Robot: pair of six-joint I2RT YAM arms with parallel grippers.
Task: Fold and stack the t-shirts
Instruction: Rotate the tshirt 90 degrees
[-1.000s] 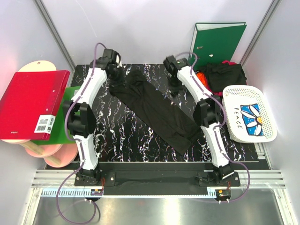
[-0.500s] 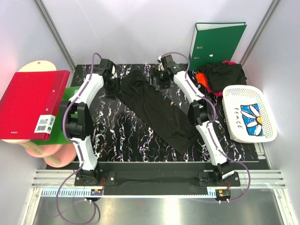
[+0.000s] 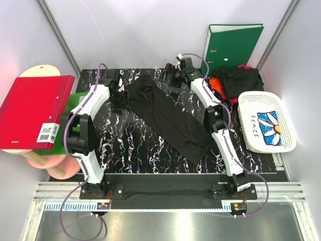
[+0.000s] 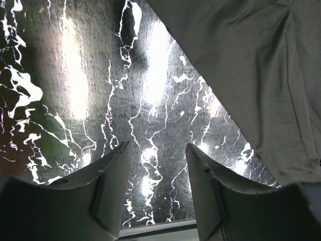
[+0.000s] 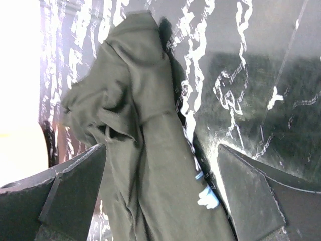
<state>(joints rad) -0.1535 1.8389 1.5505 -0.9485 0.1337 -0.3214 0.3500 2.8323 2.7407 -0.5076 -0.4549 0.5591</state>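
From above, I'm seeing the black t-shirt (image 3: 170,118) lying diagonally across the tabletop (image 3: 125,145). Left wrist: left fingers (image 4: 108,196) are standing apart, empty, beside its edge. Right wrist: right fingers (image 5: 75,201) are hanging spread wide above its bunched end.

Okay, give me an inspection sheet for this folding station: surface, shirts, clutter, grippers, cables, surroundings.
Surface: black marbled table top.
Job's things: one black t-shirt lies in a long diagonal strip; a dark pile of shirts with some orange-red sits at the far right.
Clutter: red binder at the left, green binder upright at the back, white basket holding a daisy print.
Grippers: left gripper open over bare table beside the shirt; right gripper open above the shirt's bunched end; both empty.
Cables: purple cables run along both arms; none seen on the cloth.
Surroundings: pale walls, metal rail at the near edge.
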